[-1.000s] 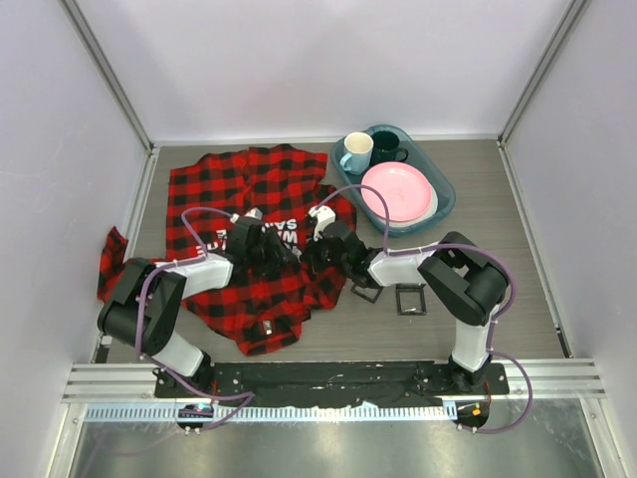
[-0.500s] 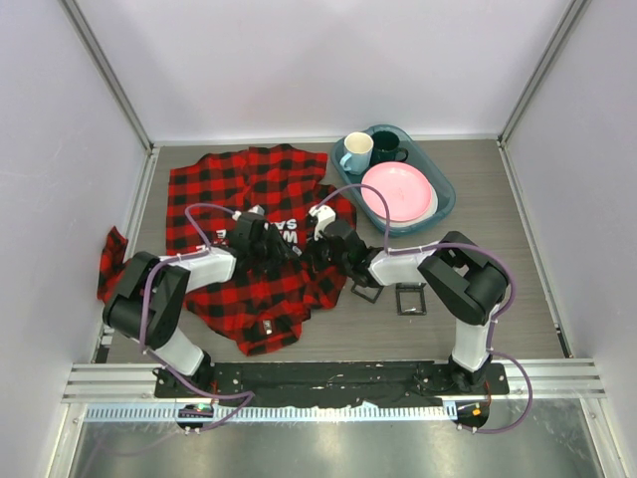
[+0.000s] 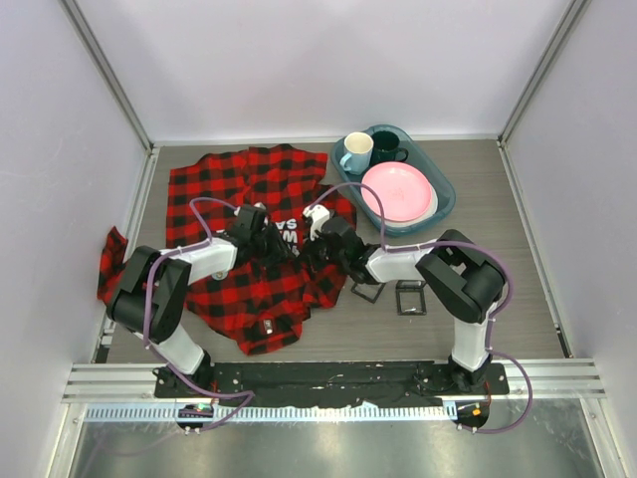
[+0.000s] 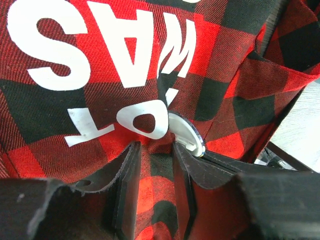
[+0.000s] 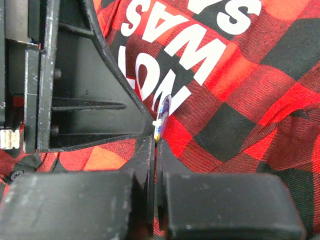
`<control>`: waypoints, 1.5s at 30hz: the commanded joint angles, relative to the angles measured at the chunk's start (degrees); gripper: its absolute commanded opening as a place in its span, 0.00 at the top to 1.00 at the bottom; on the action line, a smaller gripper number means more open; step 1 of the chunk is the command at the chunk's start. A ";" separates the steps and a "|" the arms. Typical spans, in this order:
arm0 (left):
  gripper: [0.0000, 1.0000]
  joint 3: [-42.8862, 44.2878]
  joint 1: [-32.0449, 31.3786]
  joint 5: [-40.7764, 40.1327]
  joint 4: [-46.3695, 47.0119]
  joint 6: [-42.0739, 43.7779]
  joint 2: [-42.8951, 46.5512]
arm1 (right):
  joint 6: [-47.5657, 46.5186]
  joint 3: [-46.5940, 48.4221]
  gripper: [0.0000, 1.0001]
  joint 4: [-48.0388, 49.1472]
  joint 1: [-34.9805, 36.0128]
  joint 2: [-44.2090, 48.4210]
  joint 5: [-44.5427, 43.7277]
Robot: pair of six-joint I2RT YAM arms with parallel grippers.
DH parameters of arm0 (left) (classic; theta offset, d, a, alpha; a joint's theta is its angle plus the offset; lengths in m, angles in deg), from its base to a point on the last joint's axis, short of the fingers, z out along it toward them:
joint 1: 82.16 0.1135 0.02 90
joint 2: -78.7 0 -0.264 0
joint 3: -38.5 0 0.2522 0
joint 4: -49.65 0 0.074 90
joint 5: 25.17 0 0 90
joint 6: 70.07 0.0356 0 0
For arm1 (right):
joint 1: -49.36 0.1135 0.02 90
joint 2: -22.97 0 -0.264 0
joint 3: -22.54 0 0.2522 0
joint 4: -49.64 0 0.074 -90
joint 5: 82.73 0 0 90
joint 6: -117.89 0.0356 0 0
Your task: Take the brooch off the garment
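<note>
The table (image 3: 518,299) is a grey-brown surface walled by pale panels. Over its left half lies the garment (image 3: 239,184), a red-and-black checked shirt, rumpled, with 1 sleeve trailing off at the left edge. White block lettering sits near the shirt's right side.

The 2 arms reach from the near edge to meet over that lettering. The left arm (image 3: 189,264) lies across the shirt, and the right arm (image 3: 438,269) bends in from the bare table.

At the far right stands a teal tray (image 3: 445,194). It holds a pink plate (image 3: 398,192) with 2 mugs beyond it, a pale mug (image 3: 356,151) and a dark mug (image 3: 386,147). Near the right arm's forearm, 2 small black square frames (image 3: 410,299) lie flat on the table.

The left gripper (image 4: 152,150) has its jaws part open over the shirt, just below the letters. The gap between the fingers is empty, with the cloth beneath. The right gripper (image 5: 156,145) has its jaws pressed together, with the thin edge of the brooch (image 5: 162,112) caught at their tips.

The brooch, a small pale disc, sits on the shirt beside the "NOT" print. It touches the outer side of the left gripper's right finger (image 4: 182,165). In the top view the grippers hide it.
</note>
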 commanded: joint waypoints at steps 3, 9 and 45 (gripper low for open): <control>0.64 3.46 0.35 1.63 -1.41 2.20 0.20 | -3.16 3.68 0.99 -1.31 2.43 -0.91 2.38; 0.62 3.55 1.49 1.02 -1.50 1.68 1.07 | -4.04 3.86 0.99 -2.02 2.87 -1.00 1.50; 0.55 -7.70 2.28 4.71 6.15 3.35 6.96 | 5.10 3.41 0.70 3.35 -0.99 -0.91 -1.05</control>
